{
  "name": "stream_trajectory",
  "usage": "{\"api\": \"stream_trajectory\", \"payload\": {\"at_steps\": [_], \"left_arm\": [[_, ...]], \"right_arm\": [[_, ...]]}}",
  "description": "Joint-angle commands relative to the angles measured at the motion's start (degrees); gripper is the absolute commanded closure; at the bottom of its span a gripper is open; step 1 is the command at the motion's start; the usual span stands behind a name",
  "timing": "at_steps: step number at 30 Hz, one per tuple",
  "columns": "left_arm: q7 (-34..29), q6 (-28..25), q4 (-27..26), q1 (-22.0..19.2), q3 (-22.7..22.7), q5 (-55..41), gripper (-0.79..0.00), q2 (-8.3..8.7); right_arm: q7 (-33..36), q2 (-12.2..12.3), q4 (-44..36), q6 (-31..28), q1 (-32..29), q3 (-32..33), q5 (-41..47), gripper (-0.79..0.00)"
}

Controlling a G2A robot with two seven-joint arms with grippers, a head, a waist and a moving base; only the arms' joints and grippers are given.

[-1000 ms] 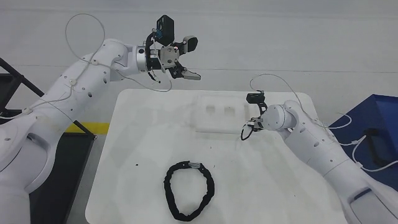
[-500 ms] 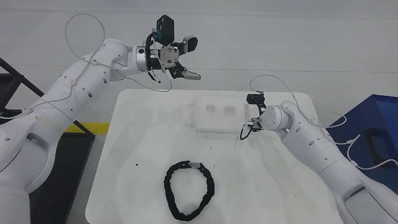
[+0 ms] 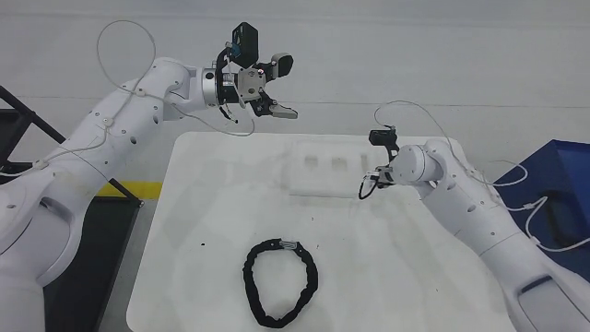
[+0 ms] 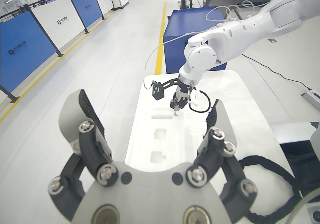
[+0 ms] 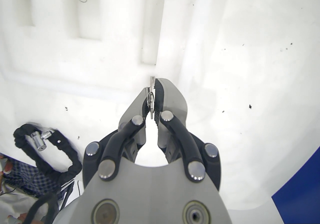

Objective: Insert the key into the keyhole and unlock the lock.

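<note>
Fingers (image 5: 172,100) around upright key (image 5: 151,80), tip down

The top view looks down from above the arms on most of the desk (image 3: 203,240). The left wrist view sits high beyond the desk's end, facing along it past the left gripper (image 4: 148,105) toward the right arm (image 4: 237,32). The right wrist view hangs close over the tray (image 5: 112,60), facing down. All three share the tray and lock (image 3: 279,281)
</note>
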Motion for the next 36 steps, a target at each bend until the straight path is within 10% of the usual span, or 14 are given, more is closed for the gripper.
{"api": "stream_trajectory", "payload": {"at_steps": [1, 18, 36], "left_arm": [[0.00, 0.00, 0.00, 0.00, 0.00, -0.01, -0.785, 0.00], [0.00, 0.00, 0.00, 0.00, 0.00, -0.01, -0.785, 0.00], [0.00, 0.00, 0.00, 0.00, 0.00, -0.01, -0.785, 0.00]], "right_arm": [[0.67, 0.62, -1.87, -0.71, -0.79, 1.92, 0.92, 0.000], [8.68, 3.98, -12.97, -21.70, -13.53, 18.57, 34.77, 0.000], [9.26, 8.24, -26.30, -20.39, -25.69, 34.97, 39.68, 0.000]]}}
